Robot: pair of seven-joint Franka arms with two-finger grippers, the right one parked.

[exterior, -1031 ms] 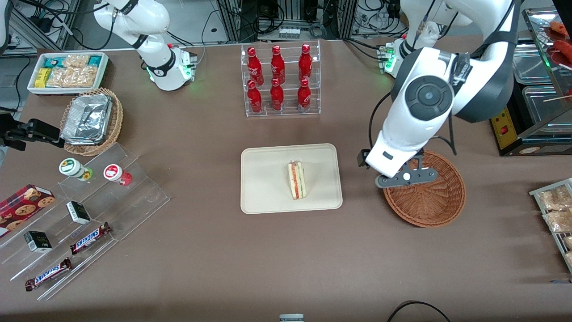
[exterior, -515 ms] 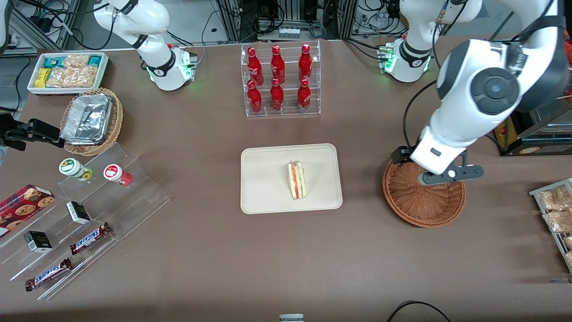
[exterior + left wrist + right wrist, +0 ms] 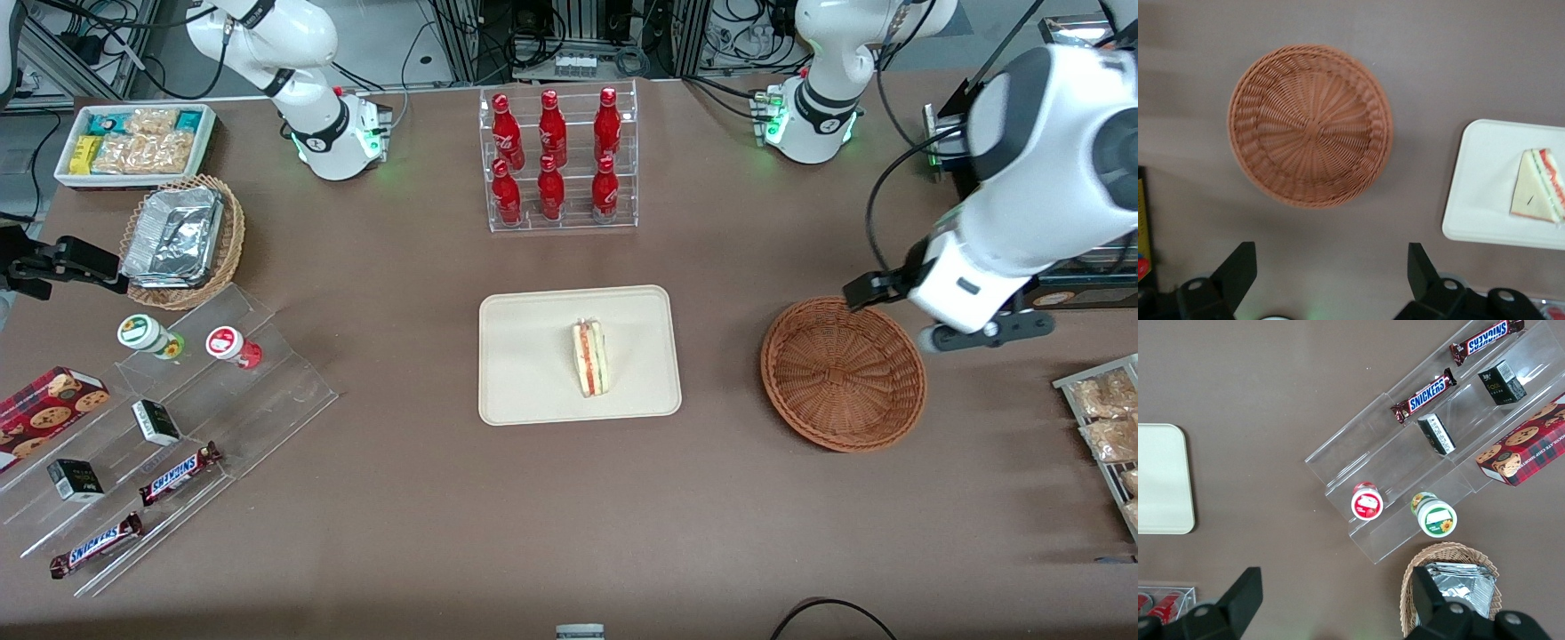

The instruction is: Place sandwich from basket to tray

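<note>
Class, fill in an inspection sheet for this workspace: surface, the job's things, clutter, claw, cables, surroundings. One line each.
Surface: brown table, no spills seen.
Job's things: sandwich lies on the tray; basket holds nothing.
Clutter: bottles in a clear rack; foil containers in a tan basket; chocolate bars and cookie box on clear steps; snack bin.
Claw: claw open, holding nothing, raised above the table beside the basket.
Cables: black cable hangs from the working arm.
Surroundings: equipment racks and wiring past the table edge.
</note>
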